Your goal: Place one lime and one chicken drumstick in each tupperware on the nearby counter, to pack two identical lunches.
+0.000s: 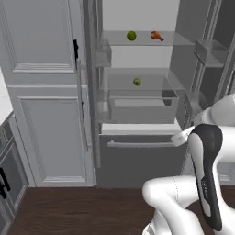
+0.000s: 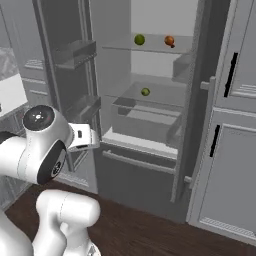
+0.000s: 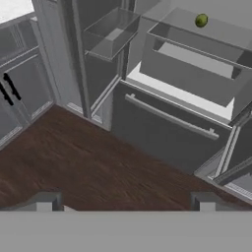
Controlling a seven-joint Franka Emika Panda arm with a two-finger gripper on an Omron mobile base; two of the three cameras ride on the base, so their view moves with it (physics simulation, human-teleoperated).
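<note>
An open fridge holds one lime and a chicken drumstick side by side on the upper glass shelf. Another lime lies on the shelf below, above a grey drawer. My gripper is open and empty, well in front of the fridge and pointing down at the wooden floor before the freezer drawer. A white corner of the counter shows off to the left. The tupperware is out of view.
Both fridge doors stand open, with door bins on either side. A grey crisper drawer sits under the lower shelf, and a freezer drawer with a bar handle below it. Tall grey cabinets flank the fridge.
</note>
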